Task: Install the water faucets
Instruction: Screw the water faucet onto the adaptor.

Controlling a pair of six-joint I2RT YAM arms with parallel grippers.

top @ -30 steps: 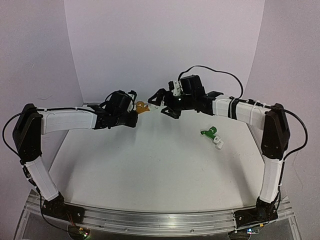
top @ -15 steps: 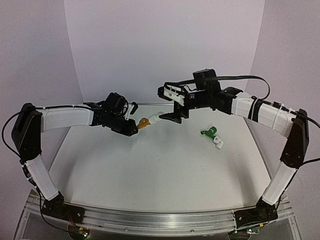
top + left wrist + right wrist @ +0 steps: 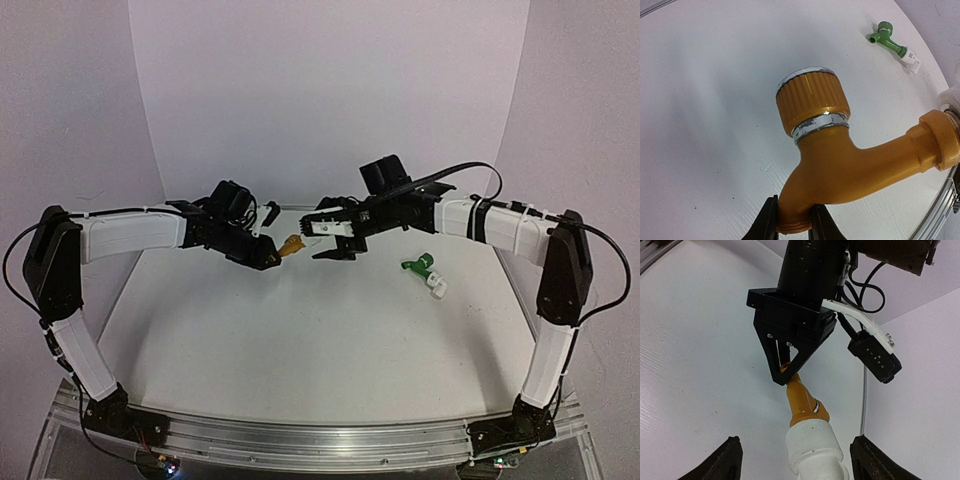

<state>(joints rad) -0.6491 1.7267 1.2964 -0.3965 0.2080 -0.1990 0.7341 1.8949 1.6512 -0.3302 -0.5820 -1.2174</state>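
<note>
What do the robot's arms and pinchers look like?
The left arm and right arm are both made of white tubes joined by black elbows, with thin black cables looping alongside. The left gripper and right gripper are black, each with two pointed fingers. Both arms stand on a silver rail.

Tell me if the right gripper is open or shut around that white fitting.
Open. On the right gripper, the fingers stand either side of the white fitting with a clear gap each side, touching nothing.
</note>
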